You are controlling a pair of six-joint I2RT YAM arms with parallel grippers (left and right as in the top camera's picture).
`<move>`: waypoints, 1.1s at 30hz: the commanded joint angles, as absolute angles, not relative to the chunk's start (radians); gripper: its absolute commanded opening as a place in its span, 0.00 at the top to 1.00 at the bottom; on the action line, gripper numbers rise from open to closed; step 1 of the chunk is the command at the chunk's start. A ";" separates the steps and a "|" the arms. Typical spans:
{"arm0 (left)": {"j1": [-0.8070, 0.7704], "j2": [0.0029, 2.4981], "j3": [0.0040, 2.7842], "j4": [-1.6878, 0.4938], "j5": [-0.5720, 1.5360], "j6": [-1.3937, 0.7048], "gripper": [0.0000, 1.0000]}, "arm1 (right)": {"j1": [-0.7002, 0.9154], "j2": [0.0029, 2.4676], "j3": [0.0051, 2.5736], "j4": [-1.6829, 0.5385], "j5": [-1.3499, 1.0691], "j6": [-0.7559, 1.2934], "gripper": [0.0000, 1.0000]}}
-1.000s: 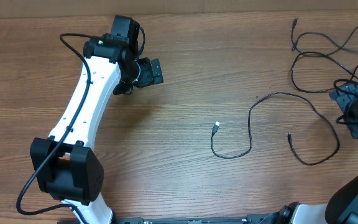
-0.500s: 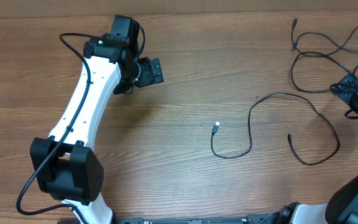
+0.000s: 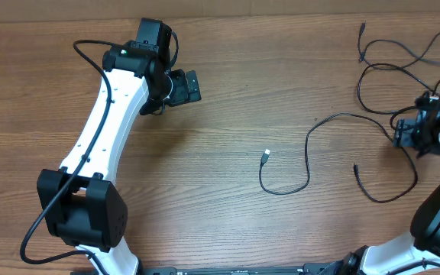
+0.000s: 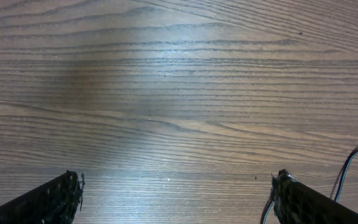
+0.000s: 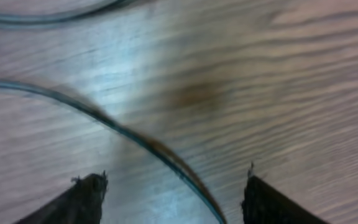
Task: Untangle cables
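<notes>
Several thin black cables lie on the wooden table's right half. One long cable (image 3: 334, 115) runs from a plug (image 3: 266, 156) through a loop, then right and down to a free end (image 3: 356, 168). More cables (image 3: 392, 67) curl at the far right corner. My right gripper (image 3: 402, 134) hovers over the long cable's right bend. In the right wrist view the cable (image 5: 135, 140) passes diagonally between the fingers of that gripper (image 5: 176, 190), which stands open and touches nothing. My left gripper (image 3: 192, 86) is far away at the upper left, and its own view shows the gripper (image 4: 176, 193) wide open over bare wood.
The left arm's white link (image 3: 105, 126) stretches diagonally across the table's left side. A thin wire (image 4: 347, 171) lies on the table beyond the left gripper's right finger. The table's far edge (image 3: 281, 15) runs along the top.
My right gripper has moved left from the table's right edge onto the long cable's bend, and its jaws have narrowed somewhat. The left arm has not moved.
</notes>
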State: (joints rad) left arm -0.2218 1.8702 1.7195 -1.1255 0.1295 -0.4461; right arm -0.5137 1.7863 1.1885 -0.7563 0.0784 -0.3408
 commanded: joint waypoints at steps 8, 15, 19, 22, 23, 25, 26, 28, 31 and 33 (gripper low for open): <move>-0.223 1.843 1.731 -1.125 0.119 -0.441 0.00 | -0.604 1.800 1.190 -0.777 0.077 -0.364 0.26; -0.223 1.843 1.731 -1.121 0.120 -0.442 0.00 | -0.651 1.813 1.188 -0.797 -0.043 -0.364 0.24; -0.223 1.843 1.731 -1.122 0.119 -0.441 0.00 | -0.651 1.836 1.167 -0.788 -0.044 -0.372 0.25; -0.223 1.843 1.731 -1.125 0.119 -0.441 0.00 | -0.651 1.859 1.151 -0.780 -0.043 -0.371 0.25; -0.223 1.843 1.731 -1.125 0.119 -0.441 0.00 | -0.651 1.865 1.146 -0.776 -0.043 -0.371 0.26; -0.223 1.843 1.731 -1.125 0.119 -0.441 0.00 | -0.651 1.873 1.133 -0.761 -0.036 -0.371 0.31; -0.223 1.843 1.731 -1.125 0.119 -0.441 0.00 | -0.651 1.876 1.129 -0.756 -0.022 -0.371 0.33; -0.223 1.843 1.731 -1.126 0.119 -0.441 0.00 | -0.651 1.876 1.122 -0.743 0.014 -0.367 0.39; -0.223 1.843 1.731 -1.125 0.119 -0.441 0.00 | -0.651 1.876 1.120 -0.734 0.032 -0.367 0.46; -0.223 1.843 1.731 -1.126 0.119 -0.441 0.00 | -0.651 1.876 1.120 -0.727 0.033 -0.367 0.56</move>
State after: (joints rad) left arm -0.2218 1.8702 1.7195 -1.1263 0.1295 -0.4461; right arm -0.6521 1.8732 1.1309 -0.7399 -0.0082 -0.3698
